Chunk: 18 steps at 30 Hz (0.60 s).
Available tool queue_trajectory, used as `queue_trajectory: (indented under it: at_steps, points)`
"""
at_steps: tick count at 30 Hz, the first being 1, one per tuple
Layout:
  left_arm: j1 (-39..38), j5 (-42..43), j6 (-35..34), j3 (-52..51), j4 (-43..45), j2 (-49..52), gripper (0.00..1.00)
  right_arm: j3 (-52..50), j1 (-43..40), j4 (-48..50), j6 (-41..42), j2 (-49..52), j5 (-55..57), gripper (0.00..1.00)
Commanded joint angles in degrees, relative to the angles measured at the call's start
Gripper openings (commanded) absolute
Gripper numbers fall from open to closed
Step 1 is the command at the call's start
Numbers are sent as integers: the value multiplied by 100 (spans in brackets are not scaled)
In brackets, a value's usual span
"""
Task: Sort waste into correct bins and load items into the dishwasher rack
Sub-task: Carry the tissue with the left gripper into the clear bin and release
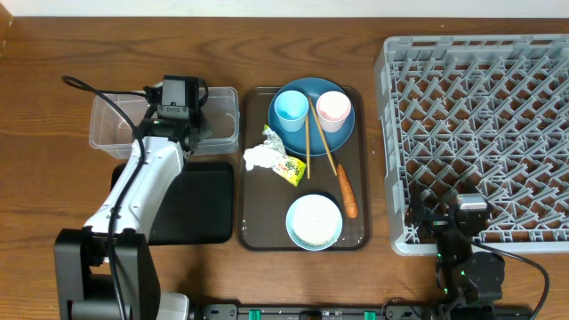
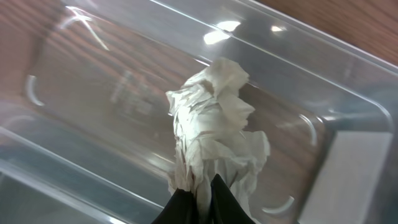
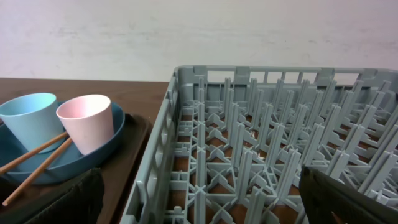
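Note:
My left gripper (image 1: 180, 100) hangs over the clear tub (image 1: 111, 133). In the left wrist view it (image 2: 202, 191) is shut on a crumpled white tissue (image 2: 214, 121), held above the tub's floor (image 2: 112, 81). Another white tissue (image 1: 260, 156), the yellow-green wrapper (image 1: 290, 168) and the carrot (image 1: 347, 191) lie on the brown tray (image 1: 253, 227). The dark blue plate (image 1: 311, 133) carries the light blue cup (image 1: 291, 108) and the pink cup (image 1: 333, 108). The chopsticks (image 1: 308, 147) lean off the plate. The pale blue bowl (image 1: 314, 221) sits at the tray's front. My right gripper (image 3: 202, 186) is open and empty over the rack's (image 1: 480, 98) front left corner.
The black tray (image 1: 200, 204) lies in front of the clear tub, partly under my left arm. The right wrist view shows the rack's pegs (image 3: 261, 143), the pink cup (image 3: 87, 121), the light blue cup (image 3: 28, 115) and the chopsticks (image 3: 37, 158).

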Motion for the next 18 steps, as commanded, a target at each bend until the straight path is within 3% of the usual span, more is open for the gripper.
queue_trajectory:
  at_steps: [1,5,18]
  points:
    - [31,885,133,83,28,-63,9,-15,-4,-13,81,-9,-11,99]
    - [28,1615,55,81,-59,-63,9,-15,-4,-13,81,-9,-13,99]
    - [31,1615,7,76,-673,-42,9,-15,-4,-13,81,-9,-11,99]
